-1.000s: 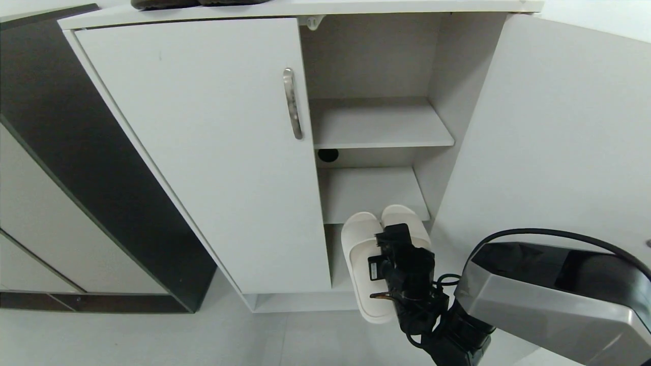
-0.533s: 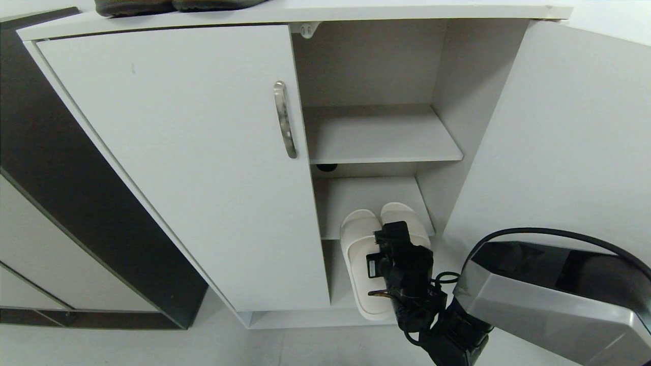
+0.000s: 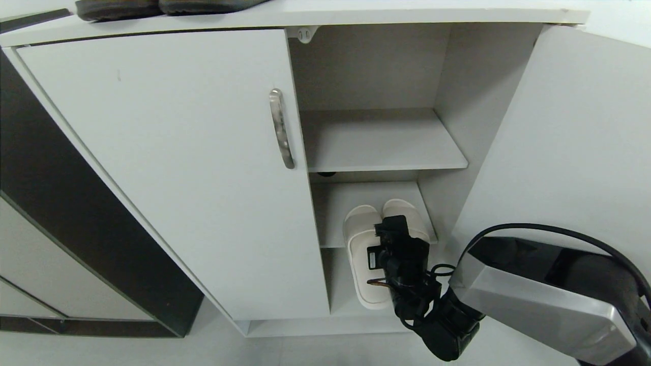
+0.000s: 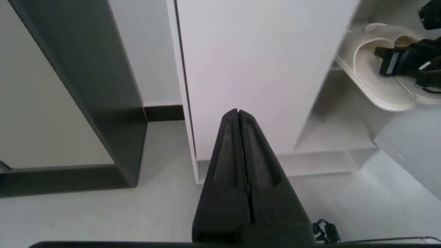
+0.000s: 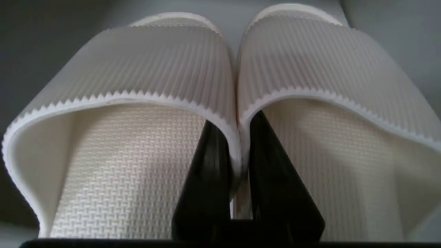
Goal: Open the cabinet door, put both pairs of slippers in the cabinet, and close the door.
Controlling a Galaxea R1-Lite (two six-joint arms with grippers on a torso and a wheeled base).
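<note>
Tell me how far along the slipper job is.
Done: the right cabinet door stands open. In hand: the right gripper is shut on the white slippers, toes at the second shelf, heels hanging out front. Left: release them, fetch the dark slippers from the cabinet top, stow them, close the door.

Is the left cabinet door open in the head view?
No, the left door with the metal handle sits shut against the cabinet front, while the right door is swung open.
</note>
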